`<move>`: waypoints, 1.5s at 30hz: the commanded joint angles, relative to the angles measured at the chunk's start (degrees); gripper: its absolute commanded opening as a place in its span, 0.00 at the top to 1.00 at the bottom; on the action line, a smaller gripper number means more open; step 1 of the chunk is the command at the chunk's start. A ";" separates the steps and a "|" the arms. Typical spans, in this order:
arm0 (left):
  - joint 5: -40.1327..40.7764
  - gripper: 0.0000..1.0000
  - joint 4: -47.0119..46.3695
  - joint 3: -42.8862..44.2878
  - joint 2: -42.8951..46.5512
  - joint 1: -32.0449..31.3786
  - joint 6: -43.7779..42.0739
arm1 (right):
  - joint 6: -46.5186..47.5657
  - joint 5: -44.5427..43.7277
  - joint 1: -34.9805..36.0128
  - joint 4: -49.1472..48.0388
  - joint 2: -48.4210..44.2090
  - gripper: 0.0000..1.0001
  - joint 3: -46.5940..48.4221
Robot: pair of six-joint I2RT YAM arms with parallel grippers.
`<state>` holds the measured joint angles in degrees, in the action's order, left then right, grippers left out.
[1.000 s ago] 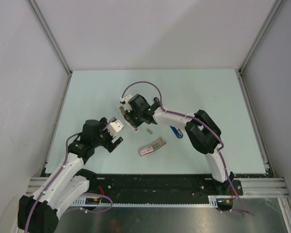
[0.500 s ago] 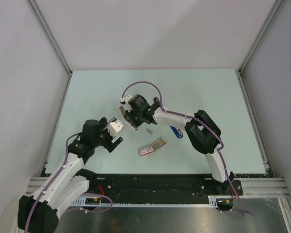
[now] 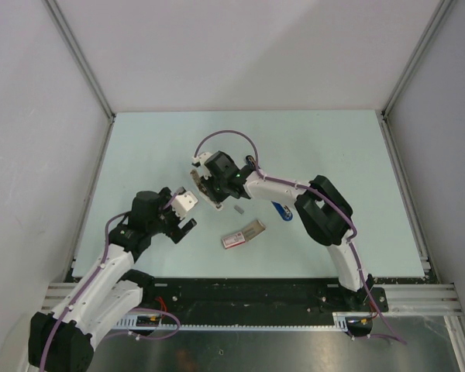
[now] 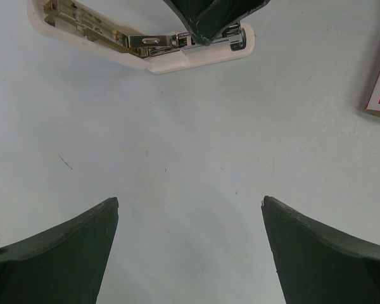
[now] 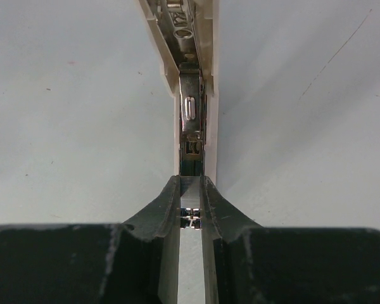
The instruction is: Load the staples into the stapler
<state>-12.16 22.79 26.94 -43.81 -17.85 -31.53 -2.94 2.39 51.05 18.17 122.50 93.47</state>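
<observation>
1. Locate the stapler (image 4: 177, 62). It has a cream-white body, opened to expose its metal channel, and sits left of centre on the table (image 3: 333, 147).
2. Check the right gripper (image 5: 190, 187). It is clenched on a grey staple strip: its fingers (image 5: 161, 212) pinch the strip in the stapler's metal channel at one end, and the cream body runs straight away from the wrist camera.
3. The stapler rests on the table.
4. Check the left gripper (image 4: 189, 206). It is released, with the jaws spread wide and nothing between them. It hovers over bare table near the stapler, on the stapler's near-left side.
5. Find the staple box (image 3: 240, 235), pink and white, lying toward the near edge from the right gripper. Its grey tray is slid partly out.
6. Note the short grey strip (image 3: 238, 208) on the table between the right gripper and the staple box, touching neither. It is too small to identify.
7. Note the blue-and-black item (image 3: 281, 211) to the right of the strip, partly hidden by the right arm.
</observation>
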 commanded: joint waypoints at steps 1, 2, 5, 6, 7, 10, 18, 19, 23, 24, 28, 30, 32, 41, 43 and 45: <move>-0.66 0.01 -1.62 -0.40 0.90 0.50 -0.63 | 0.54 -1.02 0.44 -0.58 1.03 0.94 2.50; -0.67 0.01 -1.66 -0.40 0.91 0.51 -0.63 | 0.60 -1.05 0.54 -0.54 1.10 0.93 2.54; -0.67 0.01 -1.67 -0.40 0.84 0.49 -0.59 | 0.79 -1.19 0.76 -0.36 1.30 0.94 2.70; -0.67 0.01 -1.68 -0.40 0.88 0.51 -0.62 | 0.81 -1.27 0.83 -0.35 1.36 0.93 2.78; -0.67 0.00 -1.64 -0.40 0.95 0.48 -0.63 | 0.86 -1.35 0.82 -0.34 1.35 0.93 2.82; -0.68 0.00 -1.64 -0.40 1.05 0.55 -0.64 | 0.99 -1.46 0.94 -0.23 1.34 0.91 2.92; -0.75 0.01 -1.65 -0.40 0.96 0.60 -0.60 | 1.03 -1.54 1.07 0.01 1.43 0.84 3.18; -0.76 0.01 -1.63 -0.40 0.98 0.57 -0.62 | 1.02 -1.53 1.07 0.02 1.43 0.83 3.19; -0.73 0.01 -1.66 -0.40 1.00 0.55 -0.68 | 1.10 -1.53 1.07 0.17 1.51 0.78 3.33; -0.70 0.01 -1.63 -0.40 1.00 0.59 -0.70 | 1.05 -1.52 1.07 0.23 1.51 0.78 3.36; -0.72 0.00 -1.66 -0.44 0.91 0.58 -0.73 | 1.13 -1.56 1.07 0.26 1.52 0.74 3.53; -0.70 0.01 -1.66 -0.41 0.92 0.61 -0.68 | 1.10 -1.66 1.03 0.34 1.52 0.73 3.51; -0.74 0.00 -1.62 -0.40 0.94 0.62 -0.69 | 1.10 -1.70 1.06 0.30 1.52 0.71 3.55; -0.72 0.00 -1.61 -0.40 0.94 0.60 -0.72 | 1.32 -1.83 1.03 0.44 1.20 0.69 3.70; -0.79 0.01 -1.65 -0.40 0.99 0.61 -0.70 | 1.52 -1.75 1.00 0.67 1.00 0.68 3.95; -0.88 0.01 -1.64 -0.40 0.92 0.64 -0.72 | 1.90 -1.55 0.81 0.93 0.66 0.67 4.23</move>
<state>-12.19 22.79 26.94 -43.70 -17.80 -31.53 -1.91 1.32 51.70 18.98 123.24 94.65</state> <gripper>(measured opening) 0.994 0.319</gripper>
